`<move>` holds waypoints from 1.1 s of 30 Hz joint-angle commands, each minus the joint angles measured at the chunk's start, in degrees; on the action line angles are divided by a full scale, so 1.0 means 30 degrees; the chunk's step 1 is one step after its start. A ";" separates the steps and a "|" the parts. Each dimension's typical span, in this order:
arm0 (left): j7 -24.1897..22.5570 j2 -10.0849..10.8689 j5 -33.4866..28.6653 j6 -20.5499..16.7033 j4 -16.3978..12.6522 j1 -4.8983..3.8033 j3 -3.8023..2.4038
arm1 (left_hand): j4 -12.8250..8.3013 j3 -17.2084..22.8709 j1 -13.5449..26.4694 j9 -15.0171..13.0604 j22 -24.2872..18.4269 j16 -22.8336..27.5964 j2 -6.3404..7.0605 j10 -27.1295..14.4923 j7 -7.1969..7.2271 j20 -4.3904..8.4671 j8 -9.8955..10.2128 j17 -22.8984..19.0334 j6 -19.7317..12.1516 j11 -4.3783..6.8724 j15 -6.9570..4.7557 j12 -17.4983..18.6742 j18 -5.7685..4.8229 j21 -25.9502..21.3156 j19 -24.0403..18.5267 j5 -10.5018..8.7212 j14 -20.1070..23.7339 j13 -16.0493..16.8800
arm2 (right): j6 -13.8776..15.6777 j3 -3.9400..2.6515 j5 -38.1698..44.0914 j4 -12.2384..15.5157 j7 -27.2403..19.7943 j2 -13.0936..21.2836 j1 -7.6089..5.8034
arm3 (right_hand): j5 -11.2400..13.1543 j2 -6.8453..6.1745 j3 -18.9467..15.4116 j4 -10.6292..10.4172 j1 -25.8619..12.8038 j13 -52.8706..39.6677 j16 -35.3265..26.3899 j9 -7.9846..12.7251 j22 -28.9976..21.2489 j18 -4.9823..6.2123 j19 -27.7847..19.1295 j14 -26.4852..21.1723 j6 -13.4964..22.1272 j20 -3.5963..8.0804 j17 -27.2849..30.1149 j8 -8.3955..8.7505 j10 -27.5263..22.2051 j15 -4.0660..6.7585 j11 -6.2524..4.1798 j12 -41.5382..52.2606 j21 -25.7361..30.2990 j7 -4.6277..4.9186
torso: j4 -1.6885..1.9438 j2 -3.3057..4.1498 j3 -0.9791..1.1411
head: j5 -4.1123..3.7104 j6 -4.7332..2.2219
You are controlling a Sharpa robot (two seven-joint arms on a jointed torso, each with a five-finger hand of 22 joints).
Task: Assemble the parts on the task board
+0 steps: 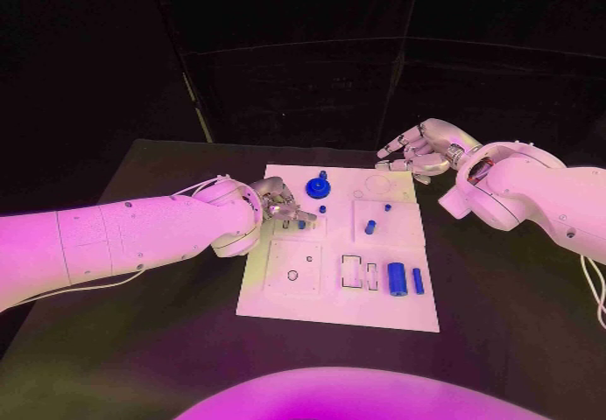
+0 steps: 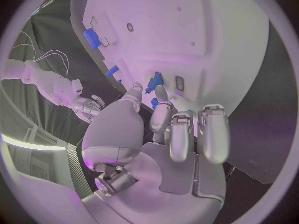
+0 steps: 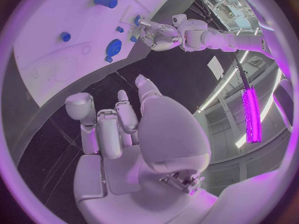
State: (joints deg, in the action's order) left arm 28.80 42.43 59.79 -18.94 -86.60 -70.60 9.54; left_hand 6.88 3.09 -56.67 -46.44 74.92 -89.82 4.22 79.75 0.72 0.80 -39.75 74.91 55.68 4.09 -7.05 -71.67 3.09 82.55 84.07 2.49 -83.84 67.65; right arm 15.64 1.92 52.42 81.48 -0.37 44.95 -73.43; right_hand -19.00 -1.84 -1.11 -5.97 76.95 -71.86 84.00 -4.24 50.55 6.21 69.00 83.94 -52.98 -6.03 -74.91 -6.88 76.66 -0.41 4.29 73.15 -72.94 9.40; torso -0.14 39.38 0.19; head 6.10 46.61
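Silver left hand (image 1: 280,208) over the task board's (image 1: 291,302) left edge, fingertips (image 2: 156,95) above a small blue part (image 2: 154,80) | right hand (image 1: 417,149) off the far right corner, fingers loosely curled, holding nothing | round blue part (image 1: 319,186) just beyond left hand.

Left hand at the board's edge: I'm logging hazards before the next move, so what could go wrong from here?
1. The left hand works close among small blue parts; its fingers could knock one out of place.
2. The loose blue cylinder lies on its side on the task board and might roll if the board is bumped.
3. The right hand hovers beyond the board's far corner, empty, so it can't steady anything.
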 commanded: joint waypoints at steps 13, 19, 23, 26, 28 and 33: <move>0.0115 0.0630 -0.1274 0.2161 -0.0469 -0.1337 -0.1350 | 0.0336 -0.0600 -0.0183 0.0278 0.0583 -0.0059 -0.0076 -0.0681 -0.0504 -0.0013 0.0639 0.5031 -0.1238 -0.0277 0.0110 0.0804 -0.0035 -0.0781 0.0493 0.0064 -0.2053 -0.1068 | 0.0286 -0.0010 0.0034 -0.0152 -0.0161 -0.0049 -0.0030 | -0.0127 0.0038 -0.0077 -0.0054 -0.0214 0.0021 -0.0055 0.0025 -0.0027 0.0368 -0.0103 0.1189 0.0059 -0.0049 -0.1350 -0.0107 -0.0157 0.0156 -0.0005 -0.0081 0.0121 -0.0045 | -0.0043 0.0007 -0.0011 | -0.0036 -0.0175; 0.0124 0.0554 -0.1872 0.4681 0.0696 -0.2468 -0.1410 | 0.0184 -0.0592 -0.1041 0.0911 -0.0378 -0.0059 -0.0453 -0.1652 -0.0916 -0.0258 0.1502 0.5031 -0.1917 -0.0654 0.0407 0.1993 0.0160 -0.1574 0.0122 0.0067 -0.2053 -0.2428 | 0.0267 -0.0010 0.0034 -0.0216 -0.0136 -0.0101 -0.0031 | -0.0127 0.0038 -0.0077 -0.0054 -0.0214 0.0021 -0.0055 0.0025 -0.0027 0.0368 -0.0103 0.1189 0.0059 -0.0049 -0.1350 -0.0107 -0.0157 0.0156 -0.0005 -0.0081 0.0121 -0.0045 | 0.0017 0.0008 0.0000 | -0.0101 -0.0294; 0.0072 0.0162 -0.2065 0.6294 0.1922 -0.2868 -0.1411 | -0.0110 -0.0457 -0.1821 0.1580 -0.0781 -0.0059 -0.0840 -0.2135 -0.1198 -0.0470 0.2195 0.5031 -0.2066 -0.0894 0.0635 0.2628 0.0242 -0.1940 -0.0039 0.0076 -0.2053 -0.3158 | 0.0258 -0.0010 0.0034 -0.0244 -0.0117 -0.0158 -0.0031 | -0.0142 0.0043 -0.0100 -0.0082 -0.0239 0.0020 -0.0065 0.0025 -0.0047 0.0371 -0.0111 0.1186 0.0063 -0.0049 -0.1334 -0.0112 -0.0155 0.0156 -0.0006 -0.0078 0.0133 -0.0046 | -0.0037 0.0032 -0.0007 | -0.0082 -0.0396; 0.0059 -0.0144 -0.2123 0.7207 0.2663 -0.2996 -0.1408 | -0.0164 -0.0477 -0.2030 0.1965 -0.0868 -0.0059 -0.1020 -0.2192 -0.1293 -0.0570 0.2528 0.5031 -0.1996 -0.0988 0.0719 0.2724 0.0264 -0.2032 -0.0067 0.0073 -0.2053 -0.3293 | 0.0259 -0.0010 0.0034 -0.0258 -0.0102 -0.0186 -0.0031 | -0.0149 0.0052 -0.0098 -0.0084 -0.0234 0.0017 -0.0069 0.0025 -0.0035 0.0368 -0.0104 0.1184 0.0063 -0.0049 -0.1328 -0.0114 -0.0152 0.0157 -0.0007 -0.0075 0.0127 -0.0047 | -0.0030 0.0043 -0.0039 | -0.0117 -0.0438; 0.0052 -0.0386 -0.2149 0.7933 0.3187 -0.3052 -0.1406 | -0.0143 -0.0514 -0.2049 0.2127 -0.0893 -0.0059 -0.1106 -0.2186 -0.1320 -0.0609 0.2651 0.5031 -0.1923 -0.1013 0.0746 0.2732 0.0272 -0.2062 -0.0071 0.0072 -0.2053 -0.3321 | 0.0262 -0.0010 0.0034 -0.0268 -0.0094 -0.0202 -0.0031 | -0.0182 0.0097 -0.0086 -0.0089 -0.0205 0.0019 -0.0060 0.0024 -0.0042 0.0370 -0.0104 0.1189 0.0063 -0.0047 -0.1347 -0.0123 -0.0152 0.0160 -0.0013 -0.0075 0.0133 -0.0051 | -0.0011 0.0023 -0.0027 | -0.0154 -0.0454; 0.0050 -0.0873 -0.2177 0.9489 0.4105 -0.3179 -0.1403 | 0.0129 -0.0792 -0.1813 0.2669 -0.0890 -0.0059 -0.1398 -0.2021 -0.1350 -0.0701 0.3049 0.5031 -0.1602 -0.1048 0.0795 0.2612 0.0279 -0.2085 -0.0039 0.0070 -0.2053 -0.3261 | 0.0270 -0.0010 0.0034 -0.0288 -0.0079 -0.0247 -0.0031 | -0.0207 0.0130 -0.0075 -0.0090 -0.0174 0.0029 -0.0067 0.0024 -0.0043 0.0370 -0.0101 0.1187 0.0063 -0.0046 -0.1337 -0.0130 -0.0160 0.0162 -0.0017 -0.0083 0.0136 -0.0053 | -0.0014 0.0023 -0.0012 | -0.0160 -0.0518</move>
State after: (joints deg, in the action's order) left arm 28.83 40.08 54.15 3.21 -74.74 -79.96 5.38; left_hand 7.37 1.01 -62.08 -38.60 72.23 -89.82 0.56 73.49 -3.45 -0.77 -30.82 74.91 50.47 1.33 -4.99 -63.67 3.10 76.37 83.93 2.49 -84.06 57.81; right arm 15.90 1.92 52.42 80.58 -0.33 44.29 -73.43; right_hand -19.47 -1.63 -1.26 -6.12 76.74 -71.87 84.00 -4.24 50.45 6.21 69.00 83.94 -52.98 -6.03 -74.90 -6.88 76.66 -0.41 4.30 73.15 -72.72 9.40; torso -0.19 39.48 0.12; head 5.64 45.13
